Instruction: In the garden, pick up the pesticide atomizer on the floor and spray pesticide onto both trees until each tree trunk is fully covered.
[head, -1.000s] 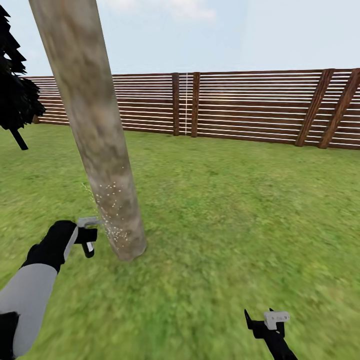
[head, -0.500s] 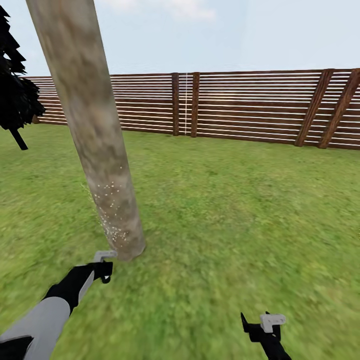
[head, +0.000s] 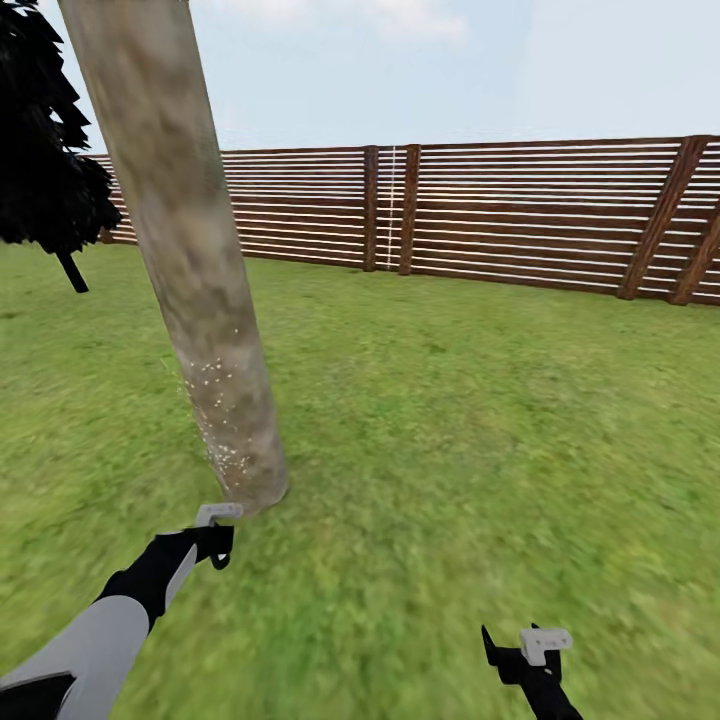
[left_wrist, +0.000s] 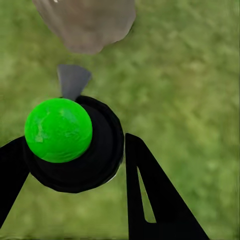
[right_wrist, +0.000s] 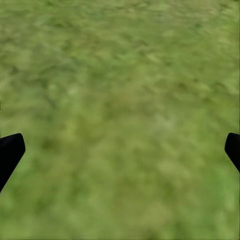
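Spraying step: left gripper (left_wrist: 75, 165) fingers clasp pesticide atomizer (left_wrist: 70, 142); pesticide (head: 215, 385) speckles only tree trunk (head: 190, 250) base.
Right gripper (right_wrist: 120, 150): fingers wide, idle.
Next: raise nozzle toward 12 o'clock.

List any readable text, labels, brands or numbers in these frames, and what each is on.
None. No lettering shows on the tree trunk, the wooden fence, the atomizer held in the left gripper, or the right gripper. The pale specks on the trunk are spray, not print.
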